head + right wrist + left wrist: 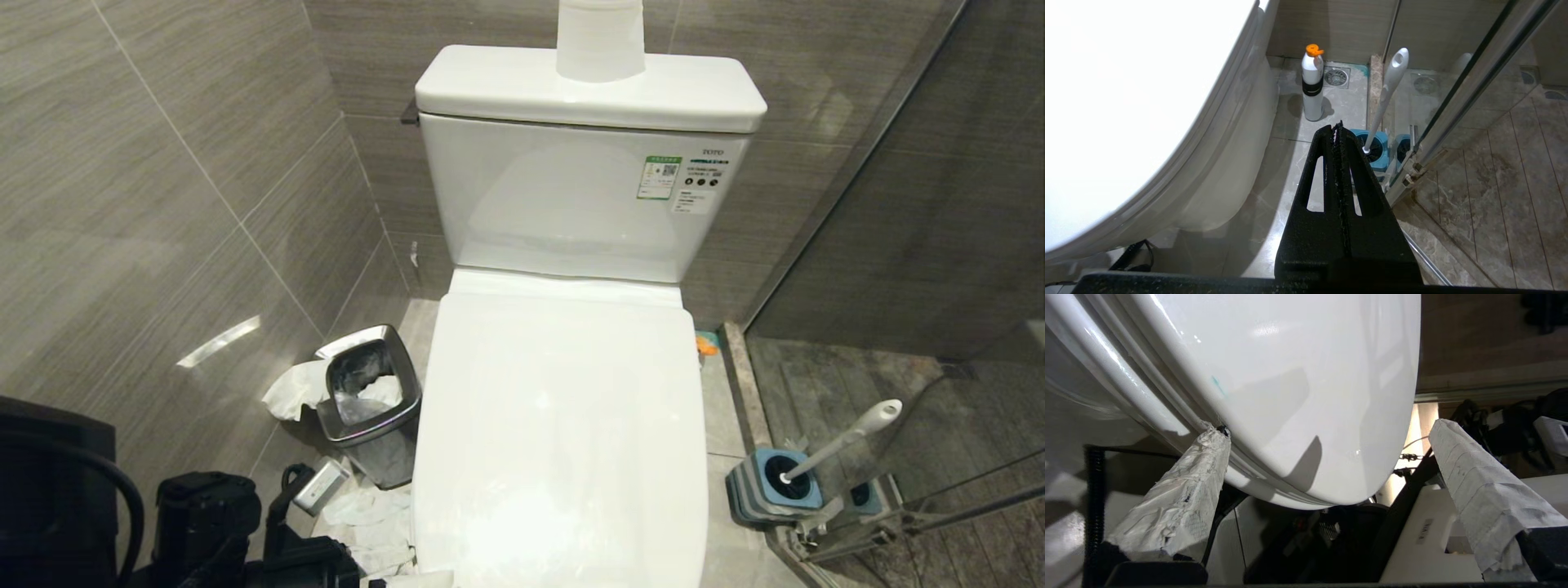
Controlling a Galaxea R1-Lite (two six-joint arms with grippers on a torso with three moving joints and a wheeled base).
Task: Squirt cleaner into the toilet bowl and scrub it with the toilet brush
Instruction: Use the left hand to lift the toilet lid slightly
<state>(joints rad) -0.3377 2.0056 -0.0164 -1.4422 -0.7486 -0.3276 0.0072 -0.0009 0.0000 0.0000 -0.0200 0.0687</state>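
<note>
The white toilet's lid (563,425) is down, so the toilet bowl's inside is hidden; only its outer wall (1229,163) shows. My left gripper (1329,428) is open at the lid's front edge. One taped finger (1184,490) touches the rim under the lid, and the other finger (1478,482) stands clear of it. A thin turquoise smear of cleaner (1218,384) marks the lid. A white bottle with an orange cap (1312,87) stands on the floor right of the toilet. The toilet brush (845,445) leans in its blue holder (767,486). My right gripper (1337,128) hangs shut and empty above that holder (1376,149).
A square steel waste bin (371,400) with crumpled tissue (294,388) beside it stands left of the toilet. A glass shower partition (939,245) closes off the right side. A floor drain (1336,76) lies behind the bottle. A paper roll (600,37) sits on the tank.
</note>
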